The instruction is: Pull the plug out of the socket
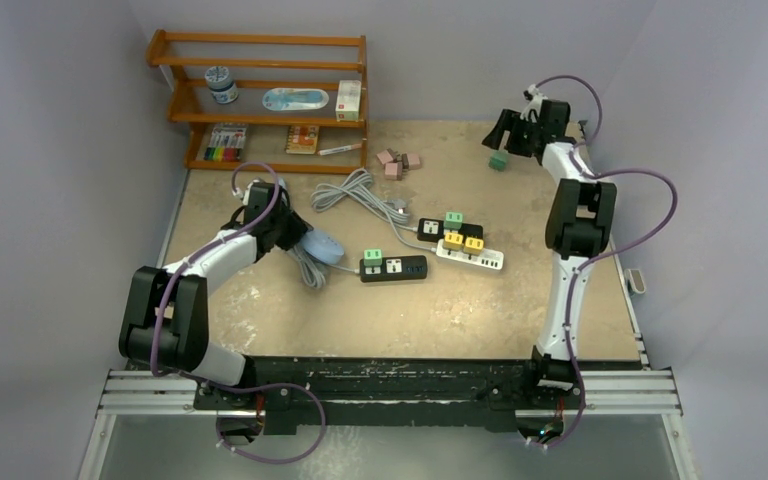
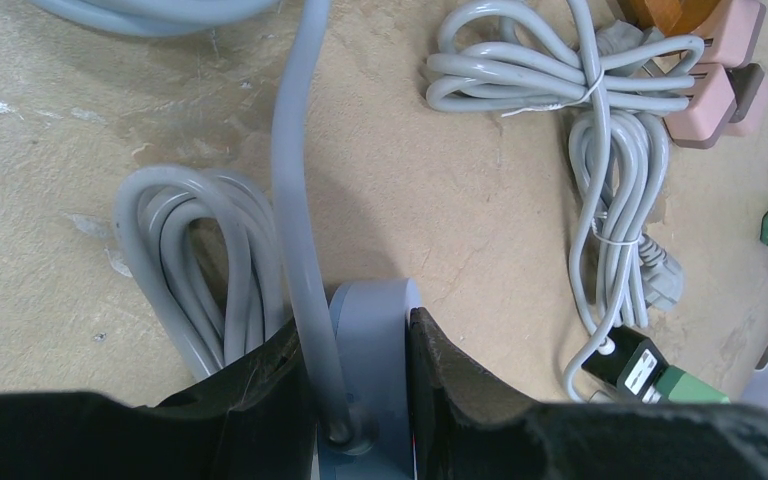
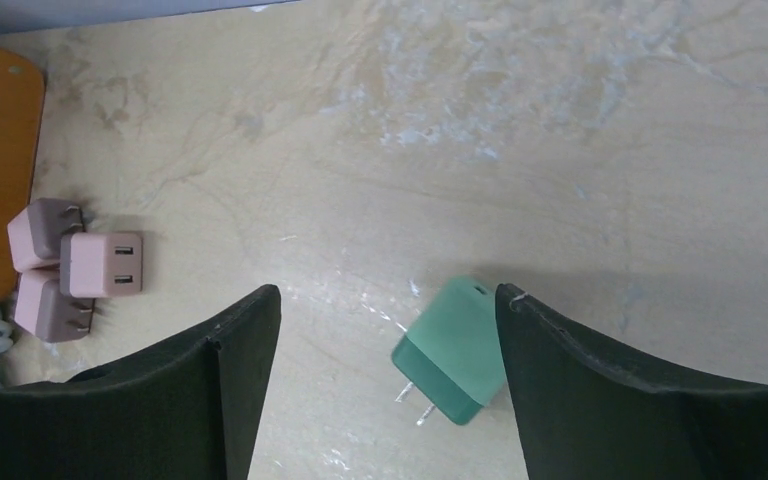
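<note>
Upper right of the top view: right gripper, jaws spread wide, holding nothing. Just below it in the frame, loose on the table and out of any socket: a green plug. In the right wrist view, lying flat between the two fingers and touching neither, nearer the right-hand one, prongs pointing to the lower left.

Left of centre in the top view: left gripper, clamped on a blue-grey disc with a grey cord running out of it, well apart from every plug.

Middle of the table: black power strip with a second green plug seated at its left end. To its upper right, white power strip carrying two yellow plugs. Pink plugs loose near the shelf at upper left.
</note>
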Controlling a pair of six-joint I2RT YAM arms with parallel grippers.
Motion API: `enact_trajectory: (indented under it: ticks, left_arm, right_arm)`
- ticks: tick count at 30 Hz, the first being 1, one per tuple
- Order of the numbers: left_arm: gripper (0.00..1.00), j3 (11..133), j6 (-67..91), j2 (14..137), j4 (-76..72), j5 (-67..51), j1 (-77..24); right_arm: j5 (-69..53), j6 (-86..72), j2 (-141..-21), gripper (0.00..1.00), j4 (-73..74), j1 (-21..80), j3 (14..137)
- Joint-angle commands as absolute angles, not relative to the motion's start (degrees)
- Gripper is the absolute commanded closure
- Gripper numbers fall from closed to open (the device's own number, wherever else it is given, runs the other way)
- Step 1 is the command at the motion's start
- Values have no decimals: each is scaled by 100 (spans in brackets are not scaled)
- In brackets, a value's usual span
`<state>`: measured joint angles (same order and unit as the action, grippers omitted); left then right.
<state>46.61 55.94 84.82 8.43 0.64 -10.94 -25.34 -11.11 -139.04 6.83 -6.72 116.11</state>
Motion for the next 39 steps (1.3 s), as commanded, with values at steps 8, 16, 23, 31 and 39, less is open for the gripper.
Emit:
enact_trajectory:
  ticks: [8, 16, 23, 31, 39]
  left_arm:
    - [100, 4820, 5566, 8277, 259, 8, -1046]
    - [100, 4544, 5632, 8245, -344, 308, -1046]
    - [96, 3396, 6050, 8106, -2857, 227, -1055]
    - [32, 4949, 4920, 8394, -216, 491, -1045]
    - [22, 6978, 3838, 9143, 2525, 432, -1044]
  right_arm:
    - [-1958, 145, -11048, 21, -2177, 598, 8697]
    - [-2892, -2, -9706, 23, -2785, 2130, 6703]
    - [-4048, 1240, -9356, 19, -2508, 2669, 5452]
    - [-4553, 2030, -9467, 11, -2458, 2909, 5297]
    - [-4099, 2625, -9922, 10, -1932, 3368, 5493]
